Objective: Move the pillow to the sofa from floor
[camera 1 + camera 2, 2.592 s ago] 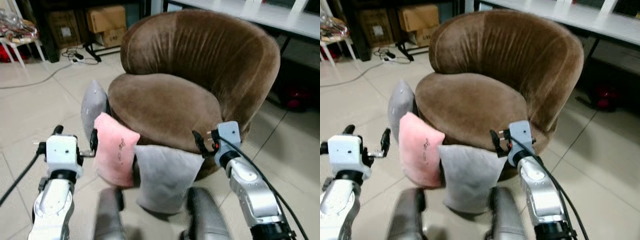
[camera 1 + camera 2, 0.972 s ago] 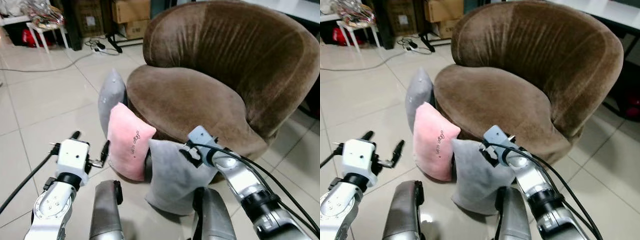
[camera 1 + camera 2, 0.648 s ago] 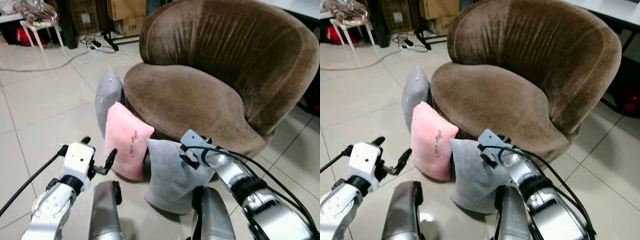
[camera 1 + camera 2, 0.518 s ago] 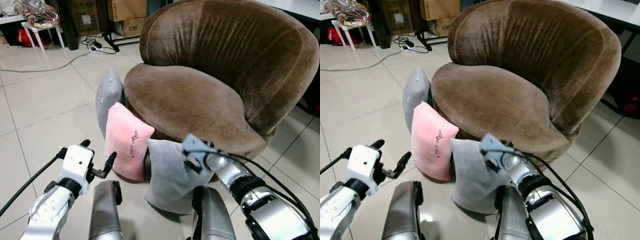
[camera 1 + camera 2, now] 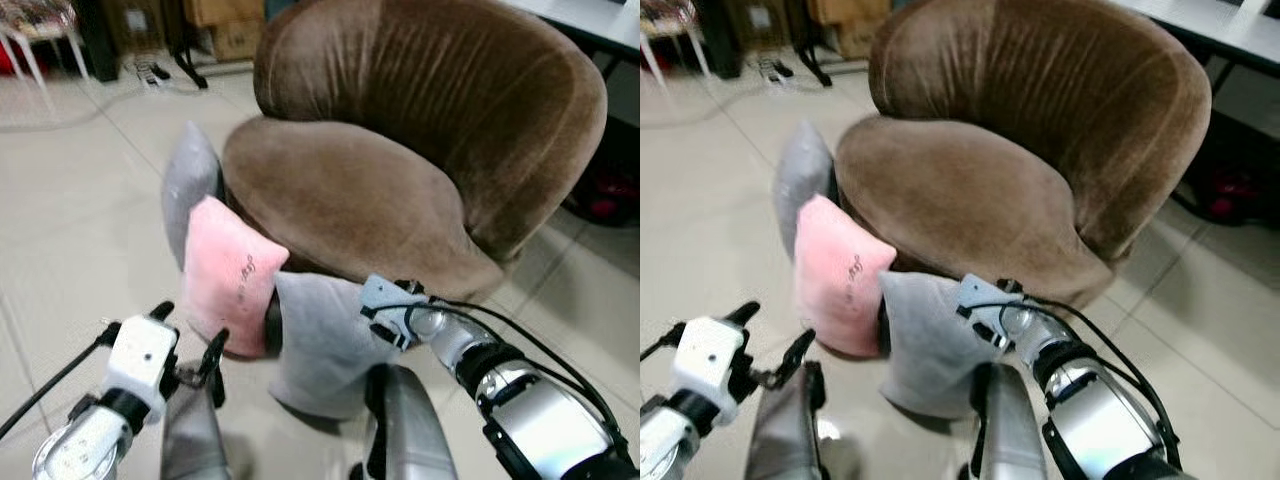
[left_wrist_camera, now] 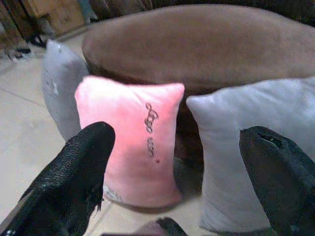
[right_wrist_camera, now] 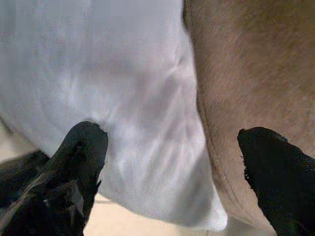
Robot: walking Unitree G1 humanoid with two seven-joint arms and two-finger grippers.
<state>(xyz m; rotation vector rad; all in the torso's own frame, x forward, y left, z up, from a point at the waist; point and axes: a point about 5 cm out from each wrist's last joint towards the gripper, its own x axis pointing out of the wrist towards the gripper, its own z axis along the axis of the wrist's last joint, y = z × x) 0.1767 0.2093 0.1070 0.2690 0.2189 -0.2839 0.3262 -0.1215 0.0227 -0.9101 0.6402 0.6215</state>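
On the tiled floor [image 5: 70,230], against the front of the brown round sofa chair [image 5: 400,130], three pillows stand on edge in a row. Farthest left, a grey pillow [image 5: 190,185] leans on the chair's left flank. Just beside it, the pink pillow [image 5: 228,278] with dark embroidered script stands upright against the seat's front edge. Touching the pink one's right side is a pale grey pillow [image 5: 320,345], also upright and resting on the seat's front edge, its base on the floor.

Low at the left, the left gripper [image 5: 190,345] hovers just before the pink pillow, not touching it. Its wrist view shows the two black fingers [image 6: 74,167] spread wide, with the pink pillow and part of the pale grey pillow framed between them.

At the right, the right gripper [image 7: 172,172] has its white wrist block at the pale grey pillow's upper right corner, where the pillow meets the seat cushion [image 5: 340,190]. In its wrist view the fingers [image 7: 81,152] stand wide apart, one before the pale fabric and the other before the brown velvet; whether either touches cannot be told.

Far back at the left, cardboard boxes [image 5: 215,20] and a cable [image 5: 150,72] lie at the floor's far edge. A white tabletop [image 5: 590,20] runs behind the chair at the right.
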